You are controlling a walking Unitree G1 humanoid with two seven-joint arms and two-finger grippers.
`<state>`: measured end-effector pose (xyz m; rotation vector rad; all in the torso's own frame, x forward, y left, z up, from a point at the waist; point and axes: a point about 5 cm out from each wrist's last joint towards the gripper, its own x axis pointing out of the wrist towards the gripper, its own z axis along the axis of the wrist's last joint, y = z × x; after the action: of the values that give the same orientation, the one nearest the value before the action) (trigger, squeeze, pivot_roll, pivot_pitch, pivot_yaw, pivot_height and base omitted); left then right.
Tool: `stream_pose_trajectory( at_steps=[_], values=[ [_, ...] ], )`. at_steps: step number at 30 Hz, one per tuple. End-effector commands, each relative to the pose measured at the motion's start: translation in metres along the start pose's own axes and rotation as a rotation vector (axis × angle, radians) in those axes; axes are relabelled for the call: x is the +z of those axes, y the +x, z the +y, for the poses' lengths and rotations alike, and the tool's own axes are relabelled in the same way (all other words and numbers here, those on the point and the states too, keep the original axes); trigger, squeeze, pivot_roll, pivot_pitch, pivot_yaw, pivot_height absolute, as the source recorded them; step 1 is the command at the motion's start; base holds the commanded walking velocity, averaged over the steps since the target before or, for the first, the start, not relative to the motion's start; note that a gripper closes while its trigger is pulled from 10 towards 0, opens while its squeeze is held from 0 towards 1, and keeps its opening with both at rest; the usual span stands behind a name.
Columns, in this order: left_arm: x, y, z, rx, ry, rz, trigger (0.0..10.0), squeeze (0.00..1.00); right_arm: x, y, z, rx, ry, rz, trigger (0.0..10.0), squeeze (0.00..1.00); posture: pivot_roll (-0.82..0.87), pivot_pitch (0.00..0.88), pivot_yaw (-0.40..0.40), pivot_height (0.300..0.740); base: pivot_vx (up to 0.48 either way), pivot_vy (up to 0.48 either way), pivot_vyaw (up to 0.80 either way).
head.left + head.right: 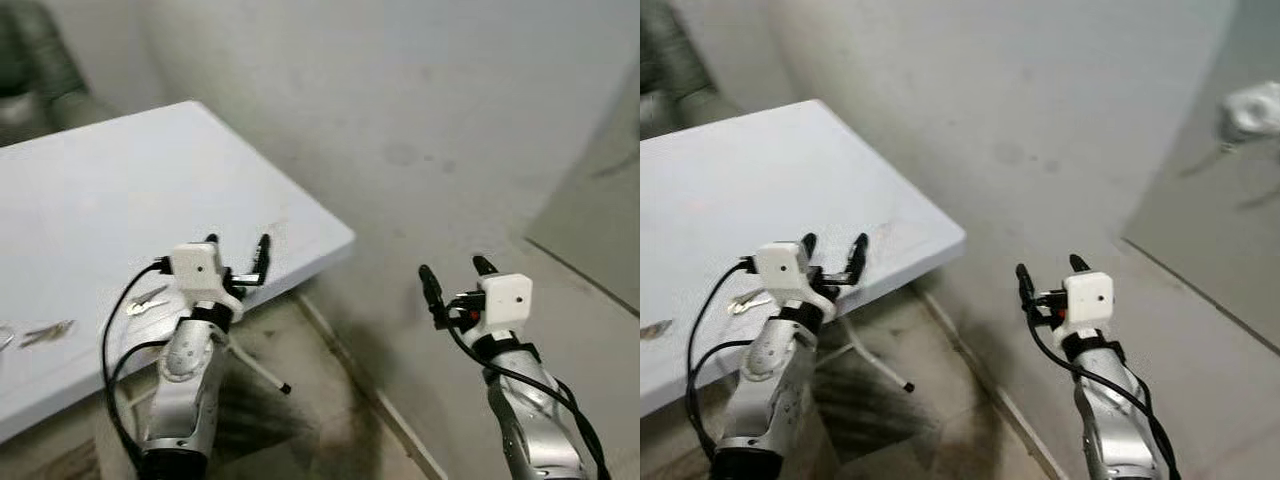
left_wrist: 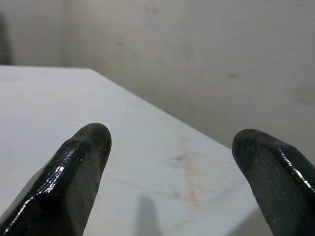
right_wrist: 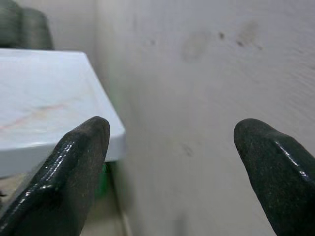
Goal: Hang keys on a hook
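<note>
Both grippers' jaws apart; keys on table.

A white table stands with one corner close to the pale wall. On its top, near the front edge, lies a small set of keys, and further toward the robot's left lies another metal piece, too blurred to identify. A thin leg goes down to the floor.

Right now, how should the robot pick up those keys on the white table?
Probably from straight above, pinching across the middle of the keys. They lie flat on the white table, so there is no edge to slide under. The open left gripper hovers closest; the keys look blurry.
</note>
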<state>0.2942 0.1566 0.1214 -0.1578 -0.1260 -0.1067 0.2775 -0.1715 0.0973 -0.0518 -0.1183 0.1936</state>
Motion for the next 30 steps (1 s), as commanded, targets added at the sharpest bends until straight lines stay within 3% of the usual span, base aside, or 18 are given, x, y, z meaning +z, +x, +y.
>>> stream_pose_trajectory(
  at_steps=[1,24,30],
  values=[
    [0.0018,0.0016,-0.0069,-0.017,-0.012,-0.003,10.0,0.0,0.0019,-0.0006,-0.0049,-0.007,-0.014,0.001,10.0,0.0,0.0,0.0,-0.042,0.74,0.0,0.0,0.8],
    [0.0,0.0018,-0.0089,0.007,-0.034,0.009,10.0,0.0,0.0059,0.0023,-0.0074,0.009,-0.01,-0.004,10.0,0.0,0.0,0.0,-0.057,0.74,0.0,0.0,0.8],
    [0.0002,0.0015,-0.01,-0.004,-0.034,0.005,10.0,0.0,0.0077,0.0019,-0.0088,-0.004,0.03,-0.016,10.0,0.0,0.0,0.0,-0.055,0.74,0.0,0.0,0.0]
  ],
)
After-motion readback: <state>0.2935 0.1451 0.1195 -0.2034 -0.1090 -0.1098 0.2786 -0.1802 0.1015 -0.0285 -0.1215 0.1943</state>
